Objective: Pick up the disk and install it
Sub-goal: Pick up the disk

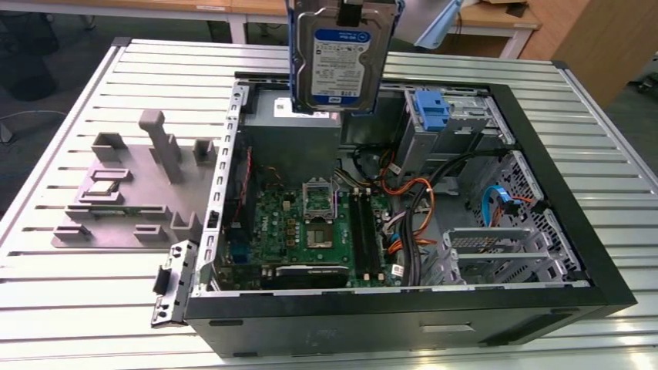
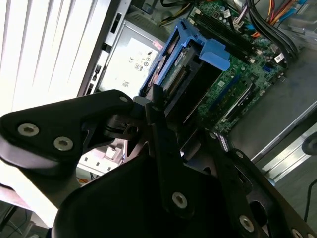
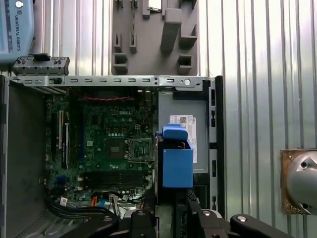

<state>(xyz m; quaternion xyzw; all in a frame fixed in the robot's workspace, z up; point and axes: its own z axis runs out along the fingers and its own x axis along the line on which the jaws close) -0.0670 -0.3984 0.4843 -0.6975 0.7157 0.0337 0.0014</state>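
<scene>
Gripper (image 1: 350,11) clamped on the disk (image 1: 341,65) (label facing out), hanging above the open computer case (image 1: 411,317), motherboard (image 1: 298,227) and cables (image 1: 420,212) inside.

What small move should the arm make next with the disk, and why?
Probably lower it straight down: the pincer holds the disk above its bay beside the grey box, not above the drive cage with the blue latch.
</scene>
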